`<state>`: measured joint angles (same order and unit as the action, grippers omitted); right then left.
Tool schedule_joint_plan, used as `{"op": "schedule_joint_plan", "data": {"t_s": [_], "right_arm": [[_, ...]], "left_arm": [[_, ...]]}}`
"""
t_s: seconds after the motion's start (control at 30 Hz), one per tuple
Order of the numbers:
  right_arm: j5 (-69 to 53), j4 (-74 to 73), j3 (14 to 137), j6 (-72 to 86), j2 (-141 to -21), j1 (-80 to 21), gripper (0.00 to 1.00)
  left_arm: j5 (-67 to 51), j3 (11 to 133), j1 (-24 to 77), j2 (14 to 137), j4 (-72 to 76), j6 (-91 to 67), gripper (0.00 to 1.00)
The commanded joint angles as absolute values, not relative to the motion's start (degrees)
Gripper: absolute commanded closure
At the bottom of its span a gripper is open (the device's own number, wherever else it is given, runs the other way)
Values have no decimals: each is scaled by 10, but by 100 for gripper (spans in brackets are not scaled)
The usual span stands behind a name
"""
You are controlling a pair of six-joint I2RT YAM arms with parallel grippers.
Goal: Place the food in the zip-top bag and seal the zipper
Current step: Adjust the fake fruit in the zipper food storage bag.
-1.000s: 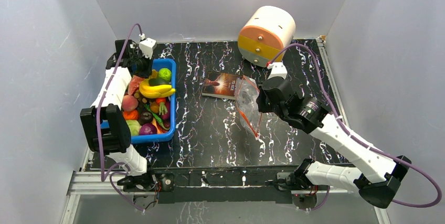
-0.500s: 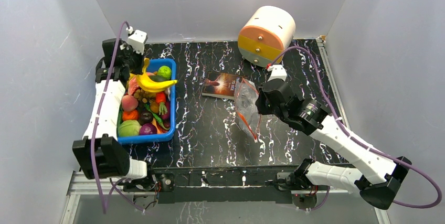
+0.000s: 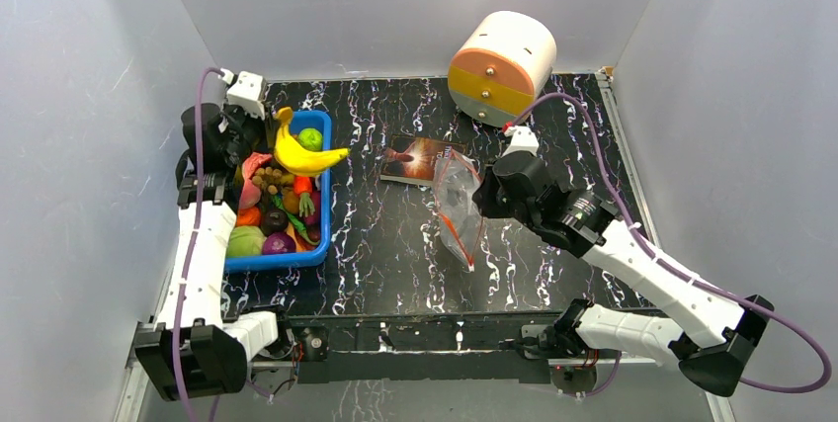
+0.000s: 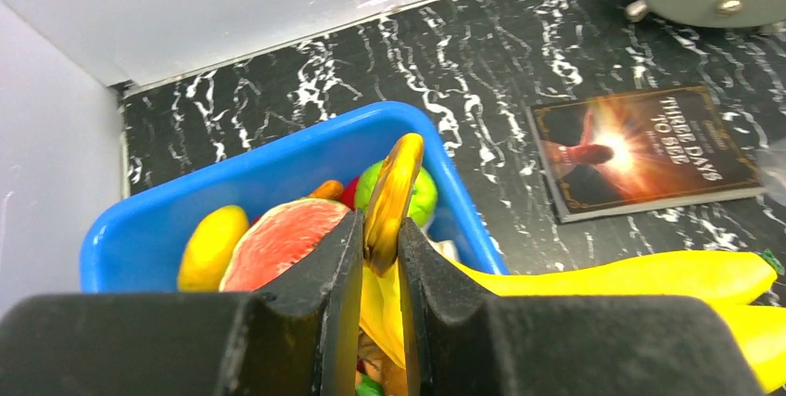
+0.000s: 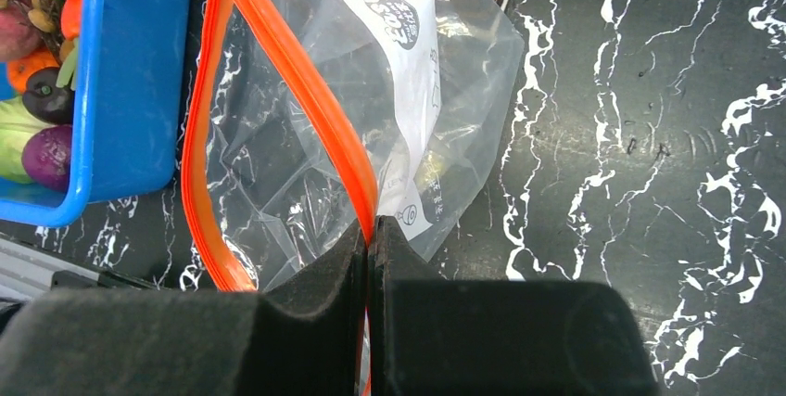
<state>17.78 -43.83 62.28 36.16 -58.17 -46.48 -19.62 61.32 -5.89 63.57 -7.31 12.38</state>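
Observation:
My left gripper [image 3: 272,137] is shut on the stem end of a bunch of yellow bananas [image 3: 304,157] and holds it up over the far end of the blue bin [image 3: 321,207]; the bunch also shows in the left wrist view [image 4: 593,277]. More toy food [image 3: 269,216] fills the bin. My right gripper [image 3: 481,192] is shut on one lip of the red-orange zipper [image 5: 310,90] of the clear zip-top bag [image 3: 457,200]. The bag hangs above the table with its mouth gaping open [image 5: 269,155]. The slider is not visible.
A book [image 3: 418,160] lies on the black marbled table behind the bag. A round cream, orange and yellow drawer unit [image 3: 500,66] stands at the back right. White walls close in the left, back and right sides.
My left gripper has lifted the bananas out of the bin. My right gripper has carried the bag slightly left, towards the bin.

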Motion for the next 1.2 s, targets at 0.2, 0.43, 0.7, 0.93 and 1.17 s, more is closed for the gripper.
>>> {"op": "schedule_joint_plan", "data": {"t_s": [0.2,0.43,0.7,0.93,1.17], "right_arm": [[164,-355,641,399,-608,-463,100],[150,-329,657,436,-628,-463,100],[136,-308,663,445,-654,-463,100],[114,-284,675,451,-678,-463,100],[69,-269,686,444,-690,-463,100]], "left_arm": [[-351,583,-22,581,21,26,100],[-404,520,9,554,146,-149,100],[-427,470,93,530,249,-241,100],[-392,408,195,511,380,-202,100],[-405,386,263,546,473,-176,100]]}}
